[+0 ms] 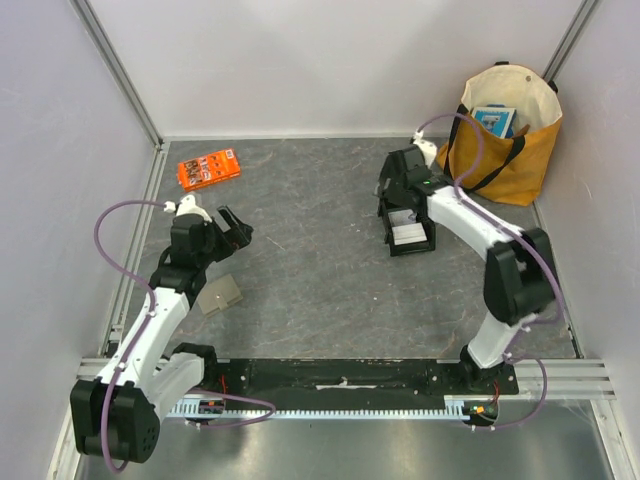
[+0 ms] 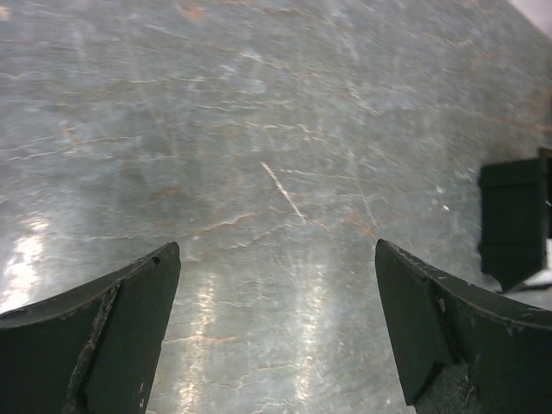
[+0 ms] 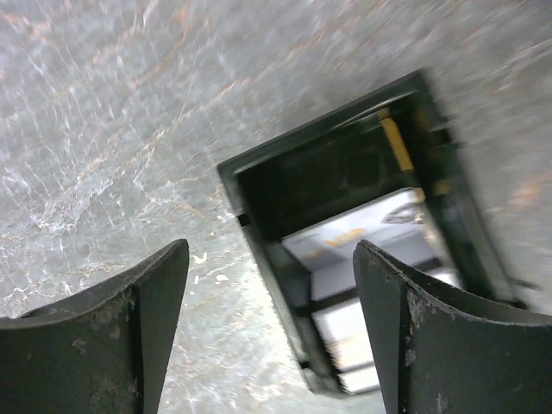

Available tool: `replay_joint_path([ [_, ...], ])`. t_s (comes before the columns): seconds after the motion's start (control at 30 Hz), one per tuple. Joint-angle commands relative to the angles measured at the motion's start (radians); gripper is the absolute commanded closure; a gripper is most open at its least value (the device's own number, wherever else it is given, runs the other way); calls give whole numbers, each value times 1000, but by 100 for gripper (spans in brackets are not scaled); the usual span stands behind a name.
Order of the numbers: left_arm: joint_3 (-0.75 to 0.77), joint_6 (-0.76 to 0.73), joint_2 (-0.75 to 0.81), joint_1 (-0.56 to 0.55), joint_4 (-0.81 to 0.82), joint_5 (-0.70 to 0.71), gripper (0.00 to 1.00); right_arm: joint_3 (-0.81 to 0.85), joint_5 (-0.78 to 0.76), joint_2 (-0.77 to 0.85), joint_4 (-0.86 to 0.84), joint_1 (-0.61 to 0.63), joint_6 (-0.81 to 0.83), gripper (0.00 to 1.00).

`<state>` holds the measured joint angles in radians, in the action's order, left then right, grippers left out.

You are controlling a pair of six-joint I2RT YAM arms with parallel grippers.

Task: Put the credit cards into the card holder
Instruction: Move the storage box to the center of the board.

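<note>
The pale whitish plastic credit cards (image 3: 366, 246) lie stacked in the black open rectangular tray (image 3: 321, 129), at two o'clock on the grey stone-patterned table (image 1: 320, 270). The right gripper (image 3: 269, 259) hovers over the tray's wall, jaws spread and holding nothing. My judgement is that it should shift toward three o'clock in its wrist view to centre on the top card, then descend clear of the walls.

The flat taupe-grey card holder (image 1: 220, 296) lies at eight o'clock, just below the left gripper (image 1: 238, 226), which is also spread and empty. Bare table runs between them. A mustard-yellow tote bag (image 1: 520, 150) crowds one o'clock.
</note>
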<state>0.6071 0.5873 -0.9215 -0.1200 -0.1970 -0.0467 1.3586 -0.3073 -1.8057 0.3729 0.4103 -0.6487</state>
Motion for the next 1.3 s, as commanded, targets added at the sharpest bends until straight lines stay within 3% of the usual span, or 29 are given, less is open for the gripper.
replay_joint_path([
  [0.0, 16, 43, 6, -1, -54, 212, 1, -78, -75, 202, 21, -92, 156, 16],
  [0.2, 11, 109, -31, 3, -133, 366, 1, -197, 78, 256, -8, -278, 271, 14],
  [0.3, -4, 137, -54, 11, -145, 383, 1, -208, 166, 226, -35, -303, 297, 15],
  [0.53, -50, 207, -44, 89, -194, 381, 1, -234, 255, 151, -81, -306, 276, 17],
  [0.77, -116, 210, -7, 171, -163, 284, 1, -283, 304, 141, -100, -306, 229, 21],
  [0.9, -142, 201, -4, 174, -156, 274, 1, -360, 402, 196, -143, -303, 189, 23],
  [1.27, -176, 154, -14, 175, -114, 176, 1, -481, 481, 364, -184, -242, 120, 26],
])
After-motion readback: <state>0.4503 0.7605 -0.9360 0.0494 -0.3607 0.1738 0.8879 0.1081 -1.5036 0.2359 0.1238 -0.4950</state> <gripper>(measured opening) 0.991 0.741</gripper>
